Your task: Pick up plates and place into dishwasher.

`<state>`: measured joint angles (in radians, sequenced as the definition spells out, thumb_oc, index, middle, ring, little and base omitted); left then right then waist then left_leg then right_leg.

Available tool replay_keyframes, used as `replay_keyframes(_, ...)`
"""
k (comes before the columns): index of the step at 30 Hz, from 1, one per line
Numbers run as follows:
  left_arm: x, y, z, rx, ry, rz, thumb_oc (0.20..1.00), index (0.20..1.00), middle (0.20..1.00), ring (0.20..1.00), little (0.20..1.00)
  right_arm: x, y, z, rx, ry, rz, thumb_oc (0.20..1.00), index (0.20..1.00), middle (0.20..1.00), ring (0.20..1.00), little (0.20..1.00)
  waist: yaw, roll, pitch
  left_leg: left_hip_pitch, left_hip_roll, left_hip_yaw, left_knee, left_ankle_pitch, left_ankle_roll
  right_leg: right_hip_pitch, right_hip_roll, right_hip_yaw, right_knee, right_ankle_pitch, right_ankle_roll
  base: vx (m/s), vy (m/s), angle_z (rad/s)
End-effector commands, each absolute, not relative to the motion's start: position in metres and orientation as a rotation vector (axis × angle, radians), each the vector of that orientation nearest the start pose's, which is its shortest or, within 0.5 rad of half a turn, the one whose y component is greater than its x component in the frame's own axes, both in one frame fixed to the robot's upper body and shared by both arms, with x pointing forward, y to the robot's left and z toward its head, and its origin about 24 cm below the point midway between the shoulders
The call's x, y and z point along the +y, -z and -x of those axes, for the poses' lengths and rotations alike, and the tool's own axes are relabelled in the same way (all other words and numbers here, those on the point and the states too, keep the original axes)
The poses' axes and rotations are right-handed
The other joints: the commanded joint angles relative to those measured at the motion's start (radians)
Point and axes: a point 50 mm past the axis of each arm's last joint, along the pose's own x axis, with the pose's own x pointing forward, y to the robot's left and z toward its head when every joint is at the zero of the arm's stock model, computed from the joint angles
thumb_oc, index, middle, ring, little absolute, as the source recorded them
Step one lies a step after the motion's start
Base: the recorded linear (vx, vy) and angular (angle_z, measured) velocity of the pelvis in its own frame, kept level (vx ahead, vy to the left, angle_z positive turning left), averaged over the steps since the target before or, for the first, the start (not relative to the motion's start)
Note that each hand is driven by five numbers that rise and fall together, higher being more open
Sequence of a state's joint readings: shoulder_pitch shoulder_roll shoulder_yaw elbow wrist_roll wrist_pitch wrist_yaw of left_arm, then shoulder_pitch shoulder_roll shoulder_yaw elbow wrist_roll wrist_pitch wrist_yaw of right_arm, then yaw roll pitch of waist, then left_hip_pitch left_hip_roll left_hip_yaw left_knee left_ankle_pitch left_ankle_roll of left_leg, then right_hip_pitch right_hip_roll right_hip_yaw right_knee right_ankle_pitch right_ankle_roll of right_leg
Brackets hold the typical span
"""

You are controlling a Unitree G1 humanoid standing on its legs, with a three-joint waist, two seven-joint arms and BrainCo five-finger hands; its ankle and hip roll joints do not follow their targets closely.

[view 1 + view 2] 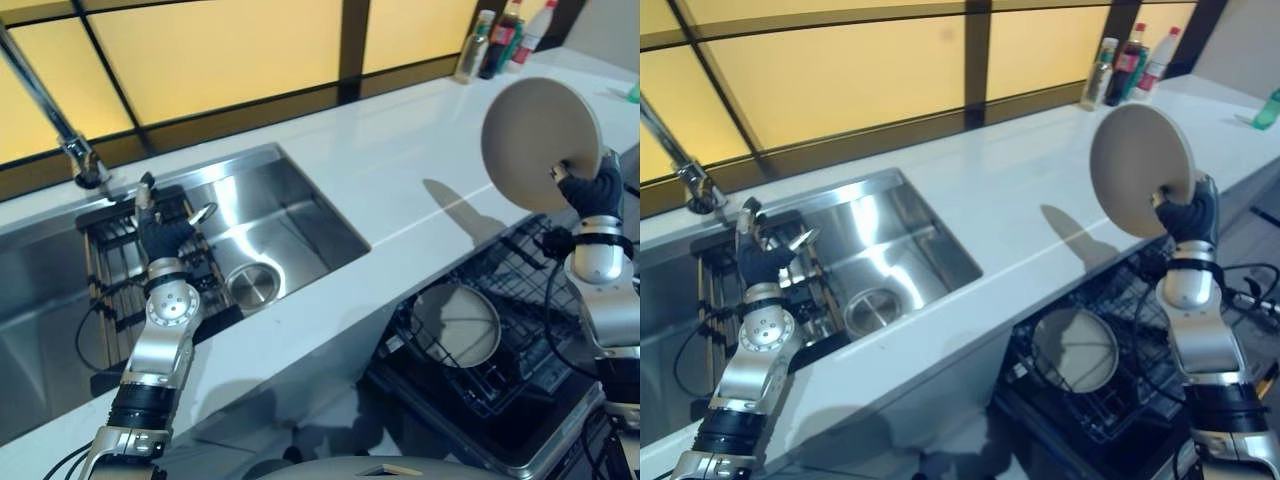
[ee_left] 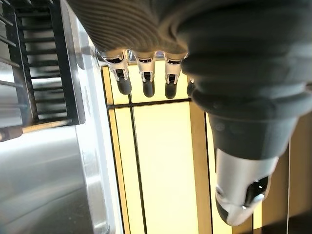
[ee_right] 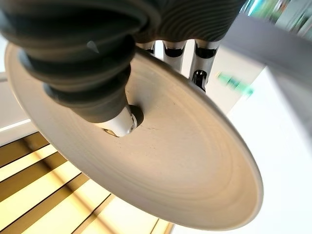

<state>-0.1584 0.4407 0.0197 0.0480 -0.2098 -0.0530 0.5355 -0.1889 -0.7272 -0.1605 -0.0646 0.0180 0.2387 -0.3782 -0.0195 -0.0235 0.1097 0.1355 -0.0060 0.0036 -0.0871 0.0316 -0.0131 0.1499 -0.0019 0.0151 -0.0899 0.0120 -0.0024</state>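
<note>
A beige plate (image 1: pixel 540 140) is held upright above the open dishwasher rack (image 1: pixel 500 330), pinched at its lower rim by the right hand (image 1: pixel 590 190). It is judged stiff, smooth, breakable; a rim grip suits it. Thumb-and-fingers pinch is shown in the right wrist view. Left hand (image 1: pixel 160 235) is seen over the sink (image 1: pixel 290 220), fingers relaxed, nothing held. Another plate (image 1: pixel 457 325) is already racked.

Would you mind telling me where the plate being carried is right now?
The plate is pinched upright in the right robot hand, raised above the open dishwasher rack at the white counter's right end.
</note>
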Motion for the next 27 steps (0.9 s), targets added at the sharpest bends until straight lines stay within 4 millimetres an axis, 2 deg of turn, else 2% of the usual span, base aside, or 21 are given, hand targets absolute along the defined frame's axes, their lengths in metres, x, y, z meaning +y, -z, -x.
replay_keyframes(1,0.274,-0.103,-0.269,-0.214,-0.557,-0.288,1.0,1.0,1.0,1.0,1.0,-0.327,-0.2,-0.262,-0.317,0.677,0.772,0.2,0.2,0.2,0.2,0.2,-0.001,-0.018,-0.108,-0.048,-0.014,-0.015,0.056,-0.107,0.014,-0.082,-0.027,0.023,0.064,-0.034,0.092,0.04,-0.061,-0.25)
replay_keyframes(10,0.289,-0.095,-0.26,-0.171,-0.569,-0.323,1.0,1.0,1.0,1.0,1.0,-0.348,-0.189,-0.254,-0.233,0.774,0.875,0.2,0.2,0.2,0.2,0.2,0.001,-0.019,-0.102,-0.042,-0.025,-0.012,0.086,-0.135,0.022,-0.079,-0.028,0.053,0.062,-0.032,0.095,0.05,-0.009,-0.18)
replay_keyframes(20,0.301,-0.093,-0.251,-0.149,-0.552,-0.351,1.0,1.0,1.0,1.0,1.0,-0.368,-0.161,-0.244,-0.095,0.823,0.915,0.2,0.2,0.2,0.2,0.2,0.002,-0.021,-0.072,-0.024,-0.051,-0.01,0.123,-0.176,0.054,-0.104,-0.052,0.076,0.125,-0.035,0.122,0.07,0.094,-0.1)
replay_keyframes(23,0.304,-0.094,-0.249,-0.149,-0.549,-0.362,1.0,1.0,1.0,1.0,1.0,-0.372,-0.155,-0.242,-0.062,0.833,0.907,0.2,0.2,0.2,0.2,0.2,0.003,-0.023,-0.058,-0.026,-0.057,-0.006,0.134,-0.181,0.068,-0.129,-0.062,0.071,0.177,-0.031,0.132,0.04,0.109,-0.13)
replay_keyframes(26,0.307,-0.097,-0.248,-0.16,-0.55,-0.381,1.0,1.0,1.0,1.0,1.0,-0.373,-0.15,-0.243,-0.038,0.825,0.922,0.2,0.2,0.2,0.2,0.2,0.007,-0.025,-0.039,-0.036,-0.067,-0.011,0.15,-0.183,0.087,-0.172,-0.065,0.057,0.295,-0.028,0.139,0.01,0.079,-0.19)
replay_keyframes(27,0.31,-0.1,-0.247,-0.164,-0.553,-0.39,1.0,1.0,1.0,1.0,1.0,-0.372,-0.148,-0.243,-0.029,0.816,0.923,0.2,0.2,0.2,0.2,0.2,0.016,-0.029,-0.026,-0.043,-0.075,-0.006,0.165,-0.185,0.093,-0.193,-0.066,0.019,0.346,-0.03,0.136,0.0,0.029,-0.29)
